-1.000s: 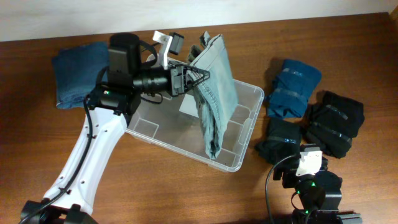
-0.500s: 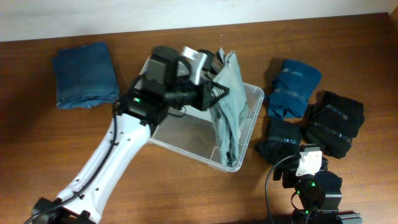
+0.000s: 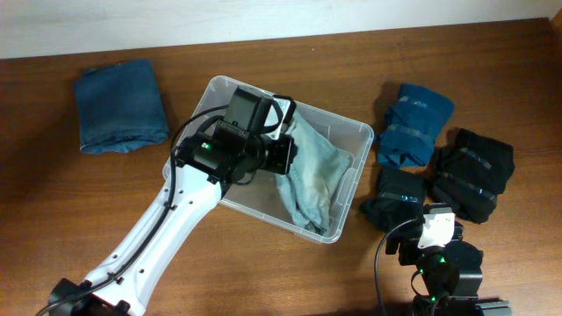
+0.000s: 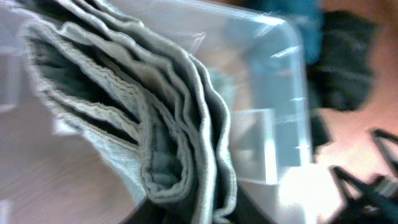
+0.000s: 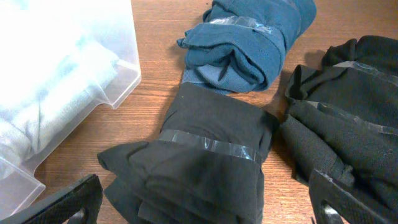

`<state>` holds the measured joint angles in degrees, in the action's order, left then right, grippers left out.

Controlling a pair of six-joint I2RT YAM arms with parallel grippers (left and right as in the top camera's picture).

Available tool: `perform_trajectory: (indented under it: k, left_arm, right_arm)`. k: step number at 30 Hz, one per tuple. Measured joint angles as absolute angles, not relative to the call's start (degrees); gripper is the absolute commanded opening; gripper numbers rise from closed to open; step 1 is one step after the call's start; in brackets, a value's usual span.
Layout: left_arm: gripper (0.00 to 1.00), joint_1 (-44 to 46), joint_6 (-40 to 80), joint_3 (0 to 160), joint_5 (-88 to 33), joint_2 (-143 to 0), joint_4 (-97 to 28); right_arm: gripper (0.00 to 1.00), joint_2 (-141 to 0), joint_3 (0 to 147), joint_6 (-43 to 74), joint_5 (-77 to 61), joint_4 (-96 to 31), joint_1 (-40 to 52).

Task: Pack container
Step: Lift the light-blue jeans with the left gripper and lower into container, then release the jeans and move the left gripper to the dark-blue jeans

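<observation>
Reading this as the placing step: left gripper (image 3: pixel 283 151) is inside the bin (image 3: pixel 362 140), near its middle. Folded grey cloth (image 3: pixel 312 180) drapes from it toward the bin's right wall. Cloth and wrist hide the jaws, so it cannot be told whether they are clamped or released. A blue fold (image 3: pixel 120 105) lies left of the bin and taped bundles (image 3: pixel 414 123) lie right of it. Right gripper (image 5: pixel 208 199) is spread wide and empty, over a black bundle (image 5: pixel 205 155) just right of the bin.

Risks:
- The cloth's low end is close to the right wall, so a release there may leave it slumped over the rim.
- The fold may fan open and eat the room needed for the bundles.
- A finger snagging on the way out could drag the light bin.
</observation>
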<state>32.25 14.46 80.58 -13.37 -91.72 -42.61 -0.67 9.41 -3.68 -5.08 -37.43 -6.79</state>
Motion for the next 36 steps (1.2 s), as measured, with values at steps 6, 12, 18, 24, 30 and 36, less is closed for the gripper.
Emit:
perform_trajectory:
  k: [6, 12, 18, 24, 30, 36]
  left_arm:
    - [0.69, 31.40, 13.76, 80.82, -1.13, -91.11, -47.62]
    - [0.81, 19.75, 13.43, 85.91, 4.40, -86.54, -51.55]
    - [0.86, 0.10, 13.41, 88.55, 3.18, -81.84, -51.64]
    - [0.91, -17.17, 13.45, 88.62, -5.91, -85.60, -50.61]
    - [0.95, -30.63, 13.41, 88.62, -19.64, -96.38, -46.11]
    - [0.94, -36.95, 13.45, 88.62, -36.36, -111.77, -37.17]
  right_arm:
    - [0.98, -0.67, 9.43, -3.70, -5.08, -37.43, -6.79]
    - [0.98, -0.67, 9.43, -3.68, -5.08, -37.43, -6.79]
    - [0.98, -0.69, 9.43, -3.68, -5.08, -37.43, -6.79]
    - [0.98, -0.67, 9.43, -3.70, -5.08, -37.43, -6.79]
    - [0.98, -0.67, 9.43, -3.70, -5.08, -37.43, -6.79]
    - [0.99, -0.69, 9.43, -3.70, -5.08, -37.43, -6.79]
